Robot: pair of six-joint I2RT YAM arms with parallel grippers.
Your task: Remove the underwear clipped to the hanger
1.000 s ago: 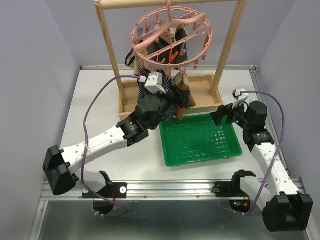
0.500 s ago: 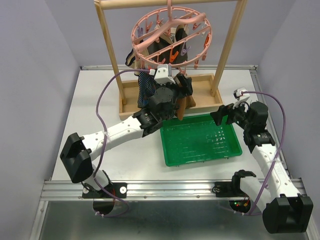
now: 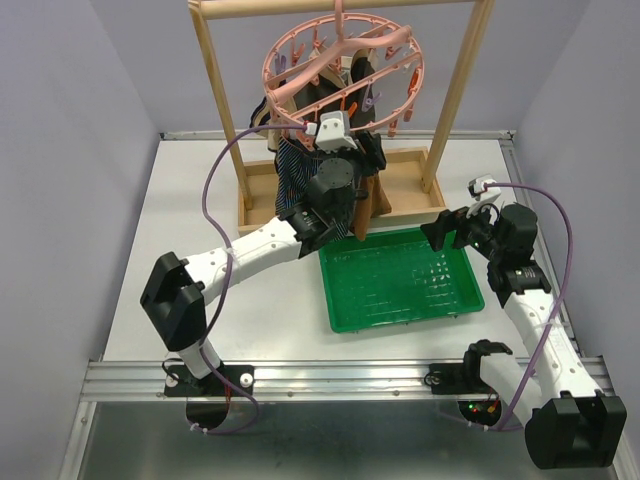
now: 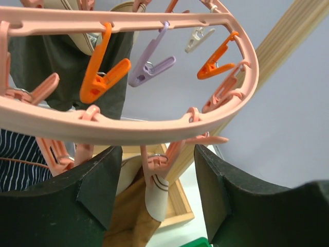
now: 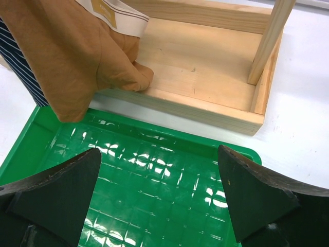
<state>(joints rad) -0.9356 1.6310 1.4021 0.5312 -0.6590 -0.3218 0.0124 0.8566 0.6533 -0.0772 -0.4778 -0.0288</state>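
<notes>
1. Two grippers show. The left gripper [image 4: 157,164] is up under the pink hanger [image 4: 128,128], with its jaws partly apart.
2. A pink clip [image 4: 154,180] hangs between its jaws and touches neither one.
3. The brown underwear [image 4: 128,221] is just below that clip. The striped blue underwear [image 4: 20,154] hangs to the gripper's left, and the dark underwear [image 4: 67,67] is above it on the left.
4. The right gripper [image 5: 159,154] is wide open and holds nothing. A green tray [image 5: 154,206] lies right under it. A wooden box [image 5: 205,56] sits just ahead.
</notes>
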